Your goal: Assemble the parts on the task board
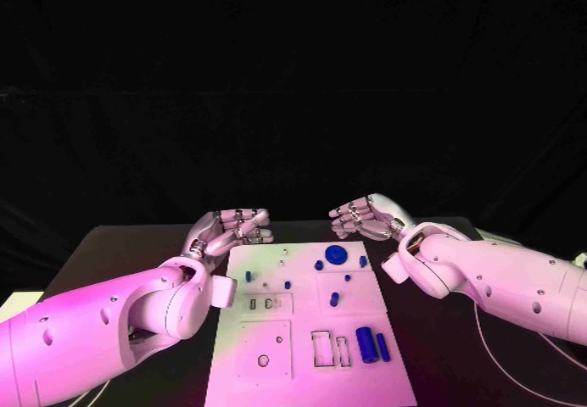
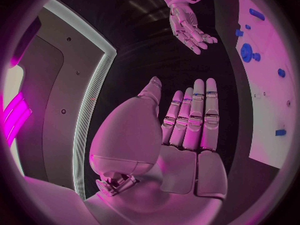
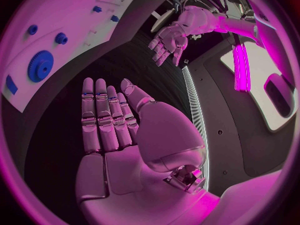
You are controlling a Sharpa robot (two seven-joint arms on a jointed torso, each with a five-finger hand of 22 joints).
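The white task board [image 1: 306,339] lies in the middle of the black table. On it are small blue parts: a round gear-like disc [image 1: 337,253] near the far edge, small pegs [image 1: 319,265], and two long cylinders [image 1: 366,343] near the front right. My left hand [image 1: 232,229] hovers beyond the board's far left corner, fingers bent and close together, holding nothing [image 2: 187,120]. Off the far right corner my right hand [image 1: 363,217] is likewise bent and empty [image 3: 106,120]. The blue disc [image 3: 41,65] and board [image 2: 269,85] also show in the wrist views.
The board has rectangular cut-outs [image 1: 323,348] and a round hole [image 1: 263,360] near its front. A pale object [image 1: 19,301] lies at the table's left edge, and a cable [image 1: 489,348] runs along the table's right side.
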